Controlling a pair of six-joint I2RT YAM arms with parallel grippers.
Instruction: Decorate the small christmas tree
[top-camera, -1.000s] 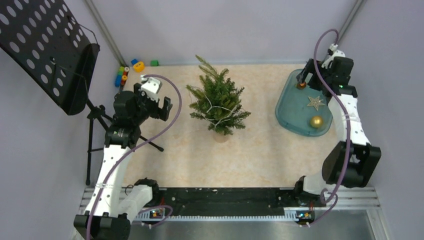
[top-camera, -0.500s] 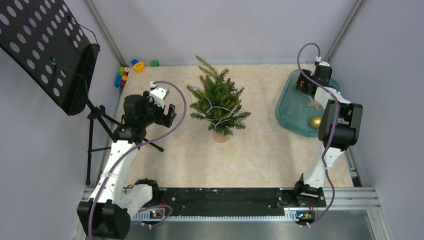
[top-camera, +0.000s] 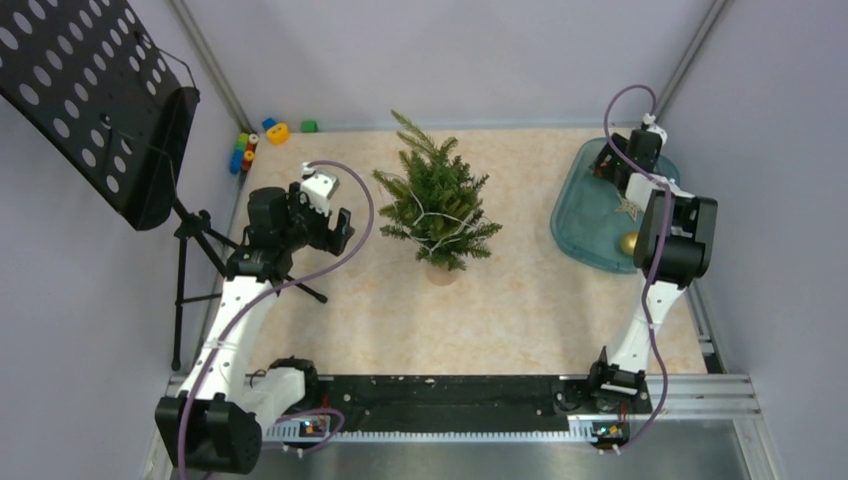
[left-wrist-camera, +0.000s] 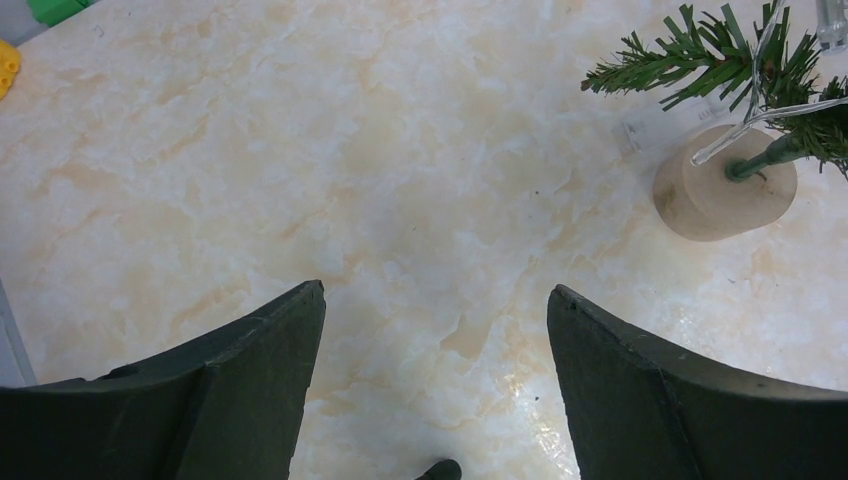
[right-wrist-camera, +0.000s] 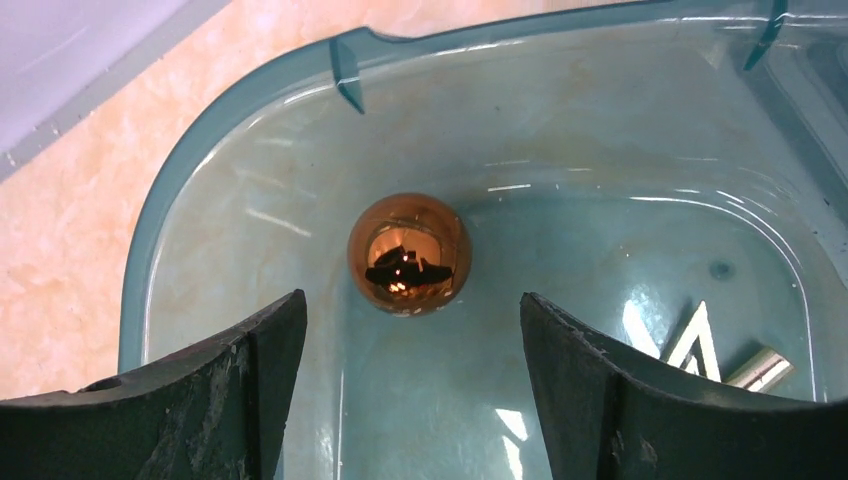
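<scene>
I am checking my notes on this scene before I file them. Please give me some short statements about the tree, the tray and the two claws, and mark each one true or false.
1. The left claw holds an ornament. False: it is open and empty above the bare table.
2. The copper ball lies in the teal tray. True.
3. The small christmas tree lies on its side. False: it stands upright on its wooden base.
4. The right claw is open over the tray. True.
5. The tree stands inside the tray. False: it stands on the table, apart from the tray.
</scene>
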